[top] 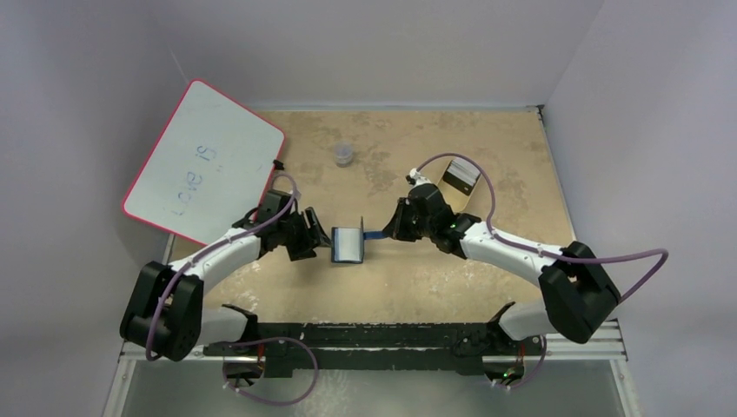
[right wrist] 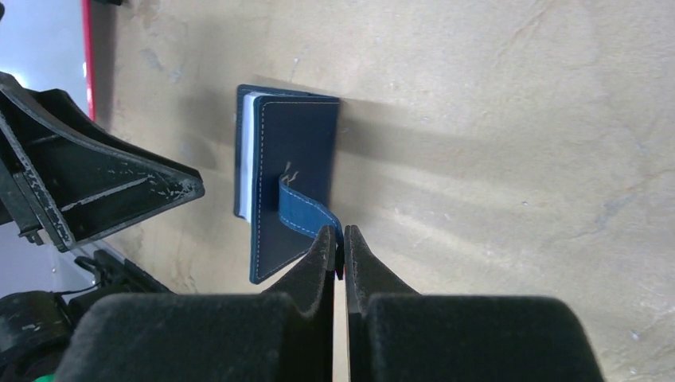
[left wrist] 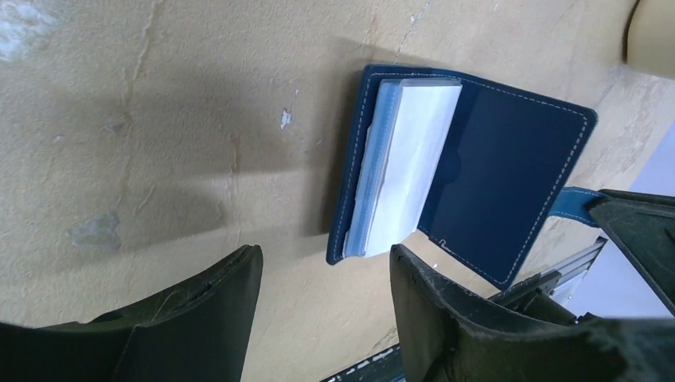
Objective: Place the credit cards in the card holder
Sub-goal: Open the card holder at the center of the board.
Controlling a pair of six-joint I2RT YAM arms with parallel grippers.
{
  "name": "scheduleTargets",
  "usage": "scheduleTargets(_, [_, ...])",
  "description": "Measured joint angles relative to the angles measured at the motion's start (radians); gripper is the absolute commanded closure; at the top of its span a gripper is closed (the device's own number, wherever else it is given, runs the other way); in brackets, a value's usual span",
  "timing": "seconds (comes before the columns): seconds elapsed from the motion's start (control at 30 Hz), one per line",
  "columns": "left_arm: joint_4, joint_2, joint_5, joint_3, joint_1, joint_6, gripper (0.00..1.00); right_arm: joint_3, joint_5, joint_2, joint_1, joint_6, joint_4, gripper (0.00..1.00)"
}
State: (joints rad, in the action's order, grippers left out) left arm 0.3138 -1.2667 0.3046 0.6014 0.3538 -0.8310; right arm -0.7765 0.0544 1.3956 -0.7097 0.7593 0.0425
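The navy card holder (top: 348, 244) sits half open at the table's middle, one cover flat and the other raised. My right gripper (right wrist: 340, 239) is shut on its blue snap tab (right wrist: 306, 211), holding the raised cover (right wrist: 294, 151) up. In the left wrist view a pale white rectangle shows at the holder's inner pockets (left wrist: 374, 175) between the covers. I cannot tell whether a card sits inside a pocket. My left gripper (left wrist: 326, 263) is open and empty, just short of the card holder's (left wrist: 509, 175) near corner.
A pink-edged whiteboard (top: 204, 161) leans at the back left, close behind my left arm. A small clear cup (top: 344, 155) stands at the back centre. A tan tray (top: 461, 178) sits behind my right wrist. The black rail (top: 374, 334) runs along the near edge.
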Motion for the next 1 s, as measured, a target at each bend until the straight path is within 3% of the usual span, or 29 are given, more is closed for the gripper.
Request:
scheduleTargets(0.57, [-0.225, -0.111, 0.076, -0.034, 0.000, -0.041, 0.43, 0.068, -0.019, -0.012, 0.018, -0.019, 0.002, 1.00])
scheduleTargets(1.0, [-0.381, -0.136, 0.144, -0.073, 0.000, -0.095, 0.59, 0.114, -0.038, -0.031, 0.050, -0.026, -0.018, 1.00])
